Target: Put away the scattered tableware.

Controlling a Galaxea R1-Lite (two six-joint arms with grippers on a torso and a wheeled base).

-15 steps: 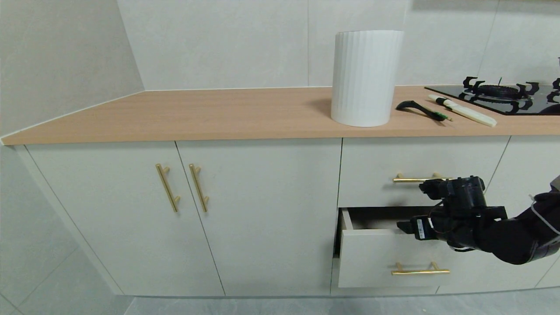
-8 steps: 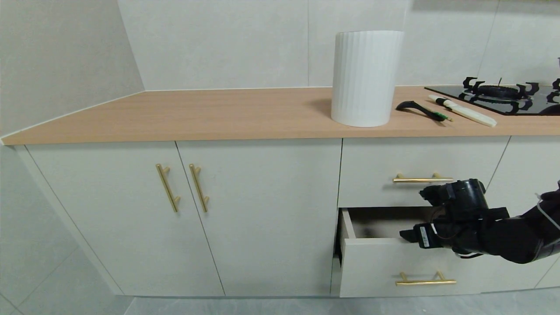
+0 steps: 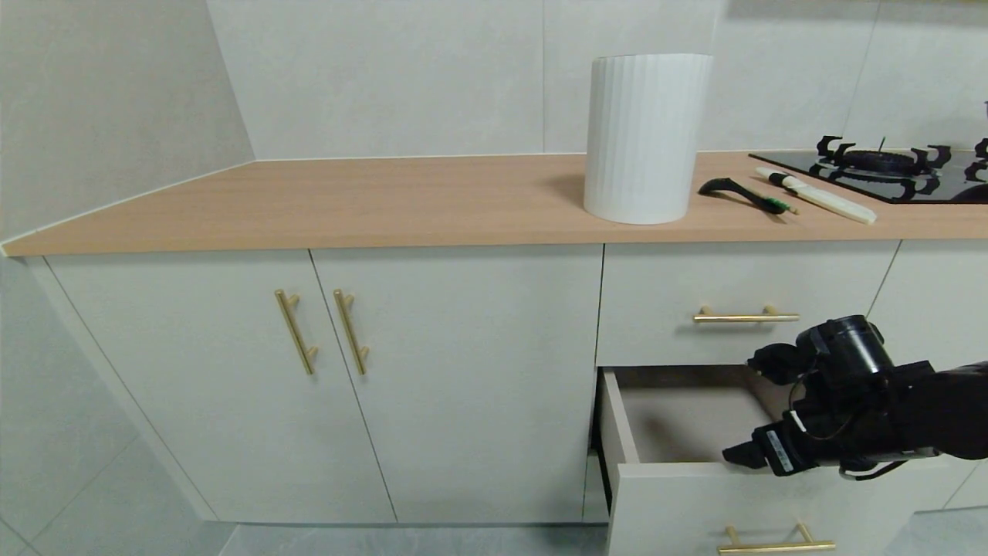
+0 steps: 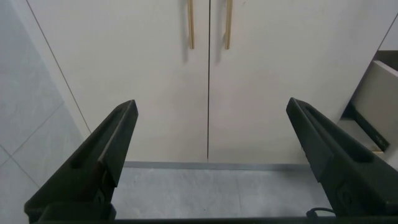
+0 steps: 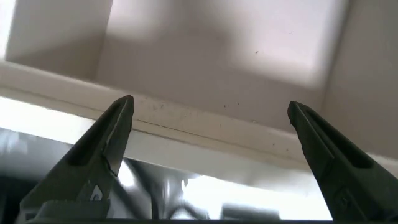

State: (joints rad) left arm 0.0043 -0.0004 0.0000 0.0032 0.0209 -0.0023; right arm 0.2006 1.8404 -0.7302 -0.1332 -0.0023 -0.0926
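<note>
Our R gripper [image 3: 747, 409] at open drawer [image 3: 683, 421], lower right.
It and L gripper [image 4: 211, 118] gape wide, empty; black ladle [image 3: 742, 193], cream knife [image 3: 820, 198] on woodgrain counter [image 3: 386, 205] upper right, by ribbed white cylinder [image 3: 647, 137].

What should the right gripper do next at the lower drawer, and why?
Probably keep pulling the drawer further out with the right gripper at its front edge. The drawer is still sliding open, the gripper is open and holds nothing, and a black spoon and a white knife lie on the counter near the stove.
</note>
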